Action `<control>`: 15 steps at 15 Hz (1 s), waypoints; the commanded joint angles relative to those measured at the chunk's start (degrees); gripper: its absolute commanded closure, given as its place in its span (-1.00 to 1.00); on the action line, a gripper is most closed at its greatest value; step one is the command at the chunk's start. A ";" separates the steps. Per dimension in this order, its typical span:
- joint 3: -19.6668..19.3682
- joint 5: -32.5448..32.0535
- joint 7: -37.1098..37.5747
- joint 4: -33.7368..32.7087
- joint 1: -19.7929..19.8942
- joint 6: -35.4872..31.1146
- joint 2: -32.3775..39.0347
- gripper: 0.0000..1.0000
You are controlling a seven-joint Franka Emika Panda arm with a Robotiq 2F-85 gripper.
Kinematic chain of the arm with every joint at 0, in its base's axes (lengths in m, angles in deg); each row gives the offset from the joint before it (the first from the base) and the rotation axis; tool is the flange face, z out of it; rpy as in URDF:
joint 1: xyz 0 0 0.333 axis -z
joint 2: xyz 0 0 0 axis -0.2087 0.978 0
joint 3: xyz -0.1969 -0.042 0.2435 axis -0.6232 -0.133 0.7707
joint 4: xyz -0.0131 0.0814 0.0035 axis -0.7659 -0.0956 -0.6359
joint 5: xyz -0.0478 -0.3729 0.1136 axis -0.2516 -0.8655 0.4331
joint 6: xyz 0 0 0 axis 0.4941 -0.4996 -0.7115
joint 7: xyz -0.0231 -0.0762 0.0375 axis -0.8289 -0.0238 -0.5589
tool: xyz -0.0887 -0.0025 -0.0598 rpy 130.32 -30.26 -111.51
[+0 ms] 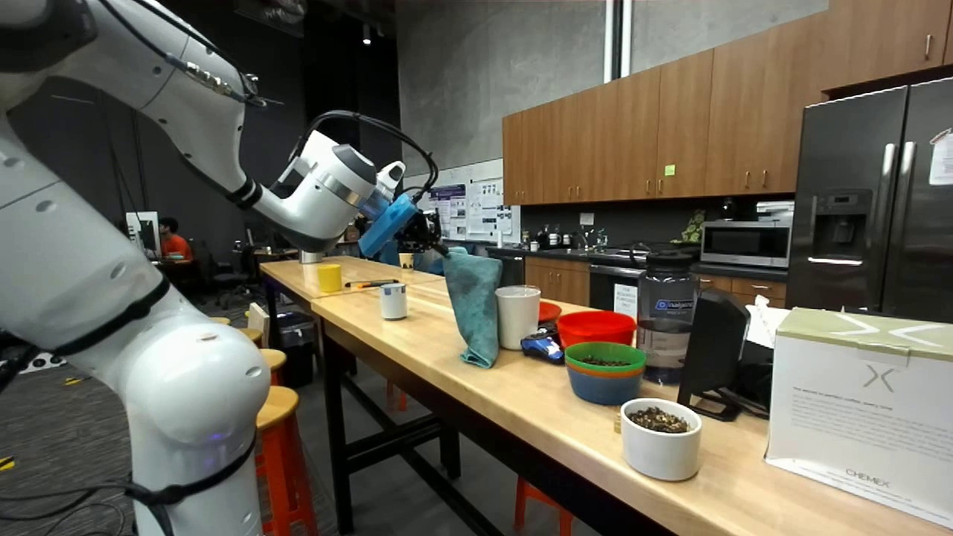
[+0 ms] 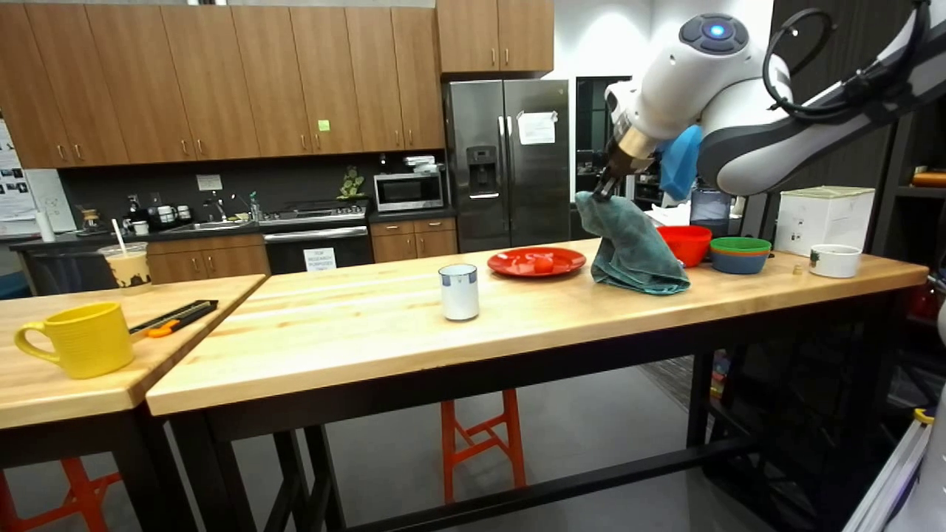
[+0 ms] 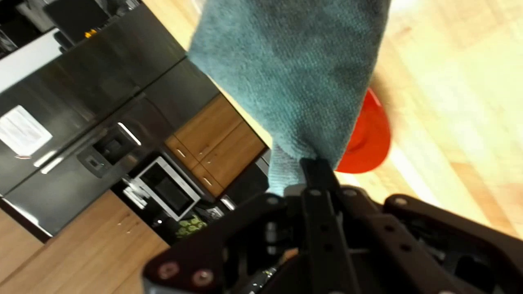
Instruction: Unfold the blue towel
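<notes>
Gripper [image 2: 605,191] clamped on the upper end of the blue towel [image 2: 638,247], cloth pinched between the jaws. Towel hangs from the grip, its lower part resting on the wooden table [image 2: 355,325] in both exterior views. Red plate [image 2: 535,263] lies near the towel; white cup [image 2: 460,293] stands upright, well apart from it. Green bowl [image 2: 741,244] tops a stack beside a red bowl [image 2: 686,244].

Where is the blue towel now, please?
In an exterior view, right of centre, the blue towel hangs from the gripper, its lower part on the table, right of the red plate.
</notes>
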 commanded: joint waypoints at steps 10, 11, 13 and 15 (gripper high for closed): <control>10.02 1.27 1.78 -7.75 -3.77 -5.75 18.14 1.00; 10.35 1.43 1.65 -8.16 -3.92 -5.75 18.90 1.00; 10.97 1.61 1.53 -8.74 -4.12 -5.70 20.16 1.00; 11.12 2.00 1.22 -8.95 -4.32 -5.81 21.07 1.00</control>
